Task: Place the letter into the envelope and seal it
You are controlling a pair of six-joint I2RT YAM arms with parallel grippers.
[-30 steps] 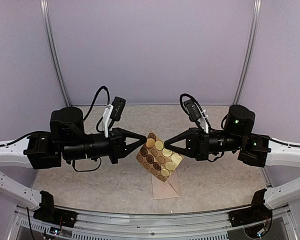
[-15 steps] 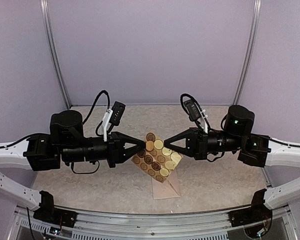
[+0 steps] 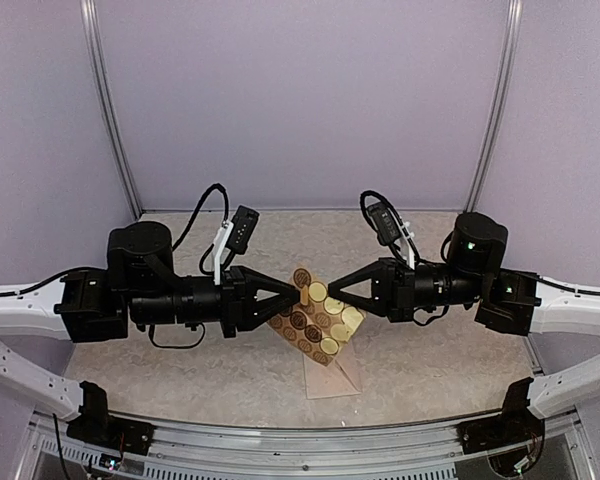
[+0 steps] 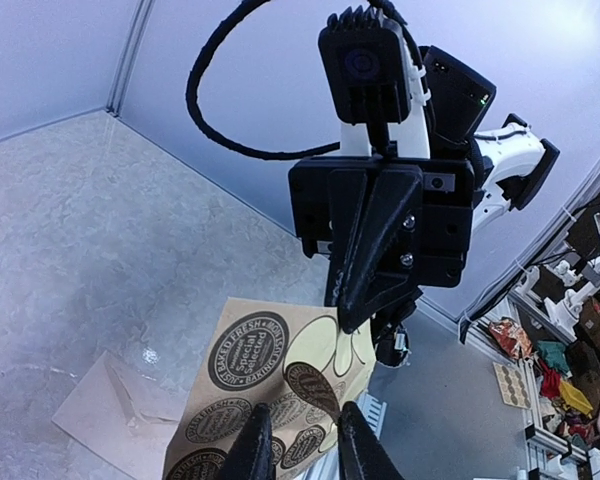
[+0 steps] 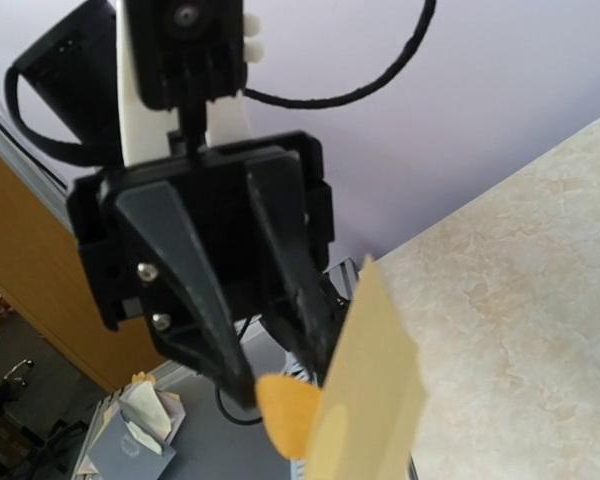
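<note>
A yellowish sticker sheet (image 3: pixel 315 322) with round brown and gold stickers hangs tilted in mid-air between the two arms. My right gripper (image 3: pixel 330 290) is shut on its upper right edge, as the left wrist view also shows (image 4: pixel 350 318). My left gripper (image 3: pixel 302 295) faces it from the left, jaws a little apart (image 4: pixel 300 410). Between them curls a half-peeled brown sticker (image 4: pixel 315 385), its orange back (image 5: pixel 285 410) touching a fingertip. The pinkish-beige envelope (image 3: pixel 332 380) lies flat on the table under the sheet (image 4: pixel 105 410). No letter shows.
The marbled beige tabletop (image 3: pixel 180 370) is closed in by lilac walls with two metal posts (image 3: pixel 110 120) at the back corners. An aluminium rail (image 3: pixel 300 440) runs along the near edge. Both arm bases stand at the bottom corners.
My left gripper was shut and has opened a little. It has shifted slightly right and down along the sheet. The right gripper and the sheet have hardly moved.
</note>
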